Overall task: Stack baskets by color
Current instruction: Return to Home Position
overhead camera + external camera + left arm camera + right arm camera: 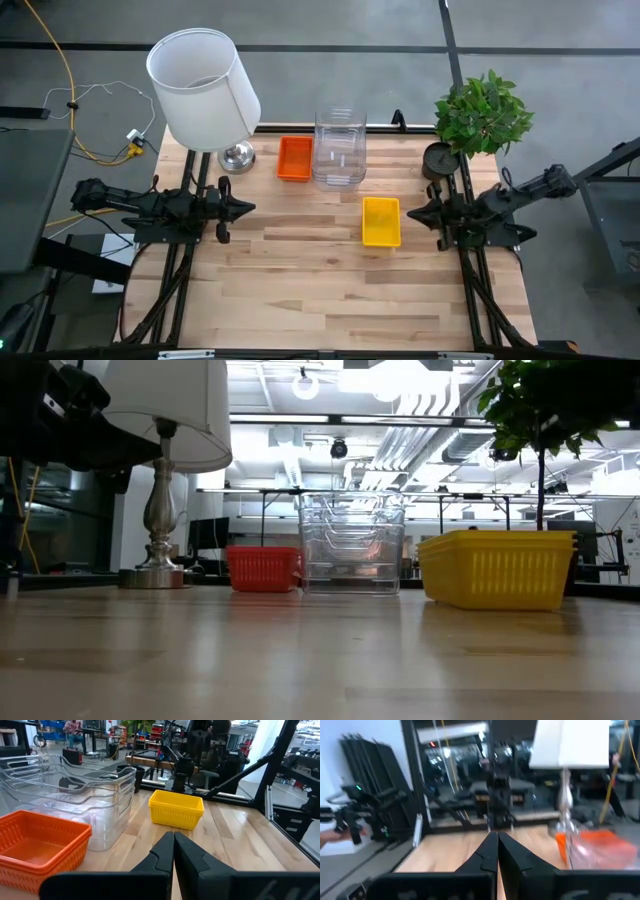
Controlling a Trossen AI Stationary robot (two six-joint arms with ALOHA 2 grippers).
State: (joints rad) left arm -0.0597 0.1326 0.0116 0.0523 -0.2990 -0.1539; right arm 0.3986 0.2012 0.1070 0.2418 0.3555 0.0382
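Tabletop (300,290) carries nested yellow baskets (497,568) with perforated walls, doubled rims.

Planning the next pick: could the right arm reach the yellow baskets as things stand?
Probably yes: the yellow baskets sit close beside the right end effector, which is shut, with nothing standing between them.

Along the tabletop's (300,290) far edge, left to right: lamp (205,95), lone basket (294,158), nested bins (340,148), plant (482,115); stacked baskets (381,221) nearer, right of centre.
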